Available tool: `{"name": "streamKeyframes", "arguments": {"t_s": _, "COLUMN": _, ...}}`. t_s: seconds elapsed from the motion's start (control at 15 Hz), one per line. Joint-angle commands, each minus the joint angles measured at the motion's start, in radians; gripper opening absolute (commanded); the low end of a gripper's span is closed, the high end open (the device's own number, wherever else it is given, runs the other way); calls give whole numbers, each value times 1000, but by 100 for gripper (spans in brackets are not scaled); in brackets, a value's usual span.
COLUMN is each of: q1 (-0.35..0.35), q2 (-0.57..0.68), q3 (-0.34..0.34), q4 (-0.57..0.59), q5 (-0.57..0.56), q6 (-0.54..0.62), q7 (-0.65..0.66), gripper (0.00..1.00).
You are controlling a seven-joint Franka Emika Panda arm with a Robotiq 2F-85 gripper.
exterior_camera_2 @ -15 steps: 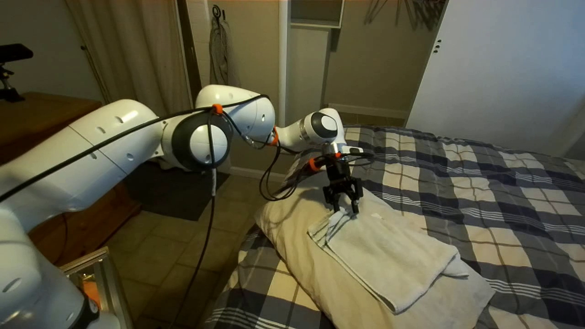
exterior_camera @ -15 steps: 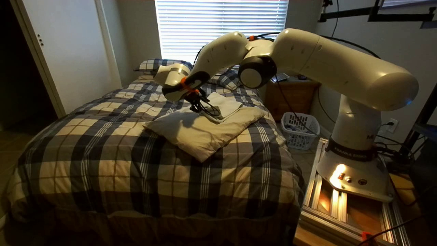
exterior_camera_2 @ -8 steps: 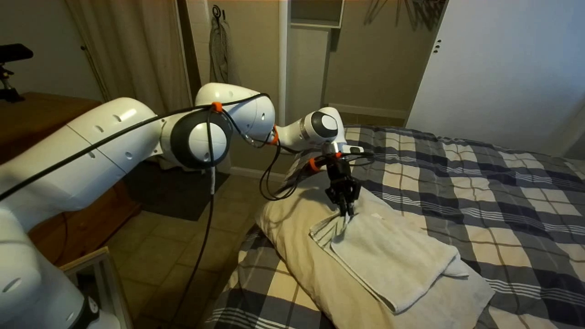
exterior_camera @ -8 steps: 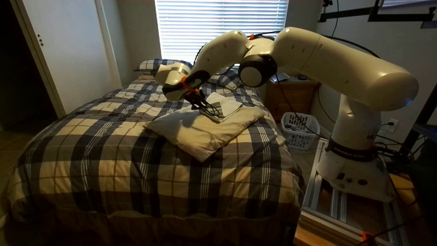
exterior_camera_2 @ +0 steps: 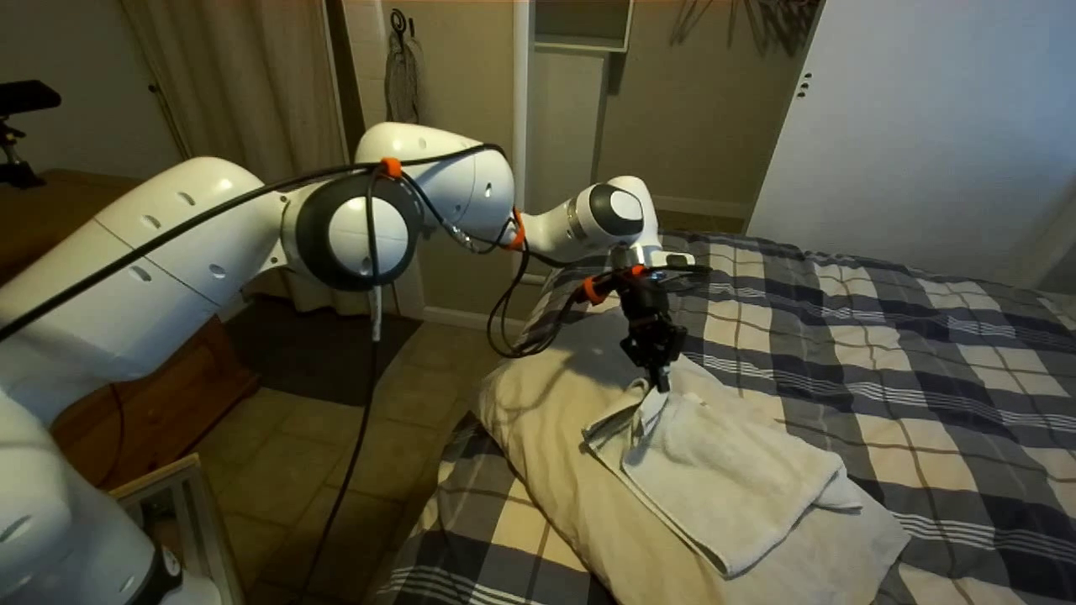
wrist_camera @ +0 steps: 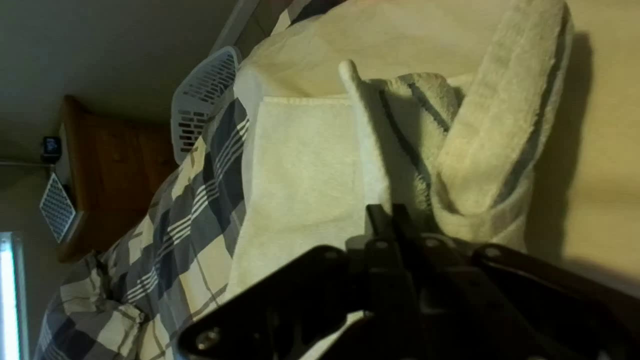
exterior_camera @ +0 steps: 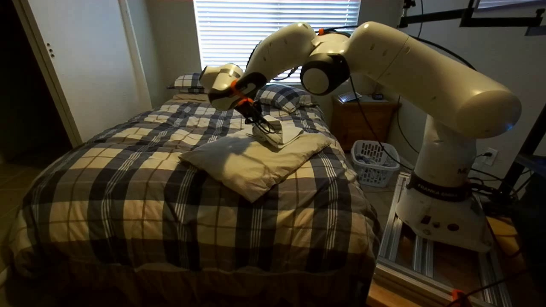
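Off-white and folded, the towel (exterior_camera_2: 723,479) lies on a cream pillow (exterior_camera_2: 538,428), which rests on the plaid duvet (exterior_camera_2: 967,370). In an exterior view its long axis slants from the gripper (exterior_camera_2: 660,384) at upper left down to a squarish end at lower right; the end by the gripper is drawn up into a peak. The jaws are together, clamped on a fold of the towel at that raised end.

From the wrist, the flat part stretches upward to the left of the fingers, while a loose flap curls up on the right, pointing toward the top. Dark stripes run along the flap and inside the fold, far plainer there than in both exterior views. Cables (exterior_camera: 266,124) cross in front of the towel in an exterior view, where the blind (exterior_camera: 273,25), nightstand (exterior_camera: 362,121) and basket (exterior_camera: 377,170) also show. Only an exterior view takes in the curtain (exterior_camera_2: 244,92) and a hanging cloth (exterior_camera_2: 403,80).
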State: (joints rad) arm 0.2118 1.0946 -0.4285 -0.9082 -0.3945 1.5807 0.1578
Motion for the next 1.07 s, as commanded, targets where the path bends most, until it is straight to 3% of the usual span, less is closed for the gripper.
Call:
{"name": "streamKeyframes", "arguments": {"t_s": 0.0, "q1": 18, "q2": -125, "q3": -39, "q4": -144, "q5": -8, "q6": 31, "q7": 92, "gripper": 4}}
{"name": "streamKeyframes", "arguments": {"t_s": 0.13, "q1": 28, "q2": -178, "q3": -65, "q4": -201, "q5": -14, "q6": 57, "q7": 143, "gripper": 4}}
{"name": "streamKeyframes", "arguments": {"t_s": 0.2, "q1": -5, "q2": -222, "q3": 0, "q4": -221, "q5": -76, "q6": 60, "q7": 186, "gripper": 4}}
{"name": "streamKeyframes", "arguments": {"t_s": 0.47, "q1": 2, "q2": -327, "q3": 36, "q4": -299, "q5": -134, "q6": 86, "q7": 271, "gripper": 4}}
{"name": "streamKeyframes", "arguments": {"t_s": 1.0, "q1": 12, "q2": -405, "q3": 173, "q4": -292, "q5": -94, "q6": 25, "q7": 437, "gripper": 4}}
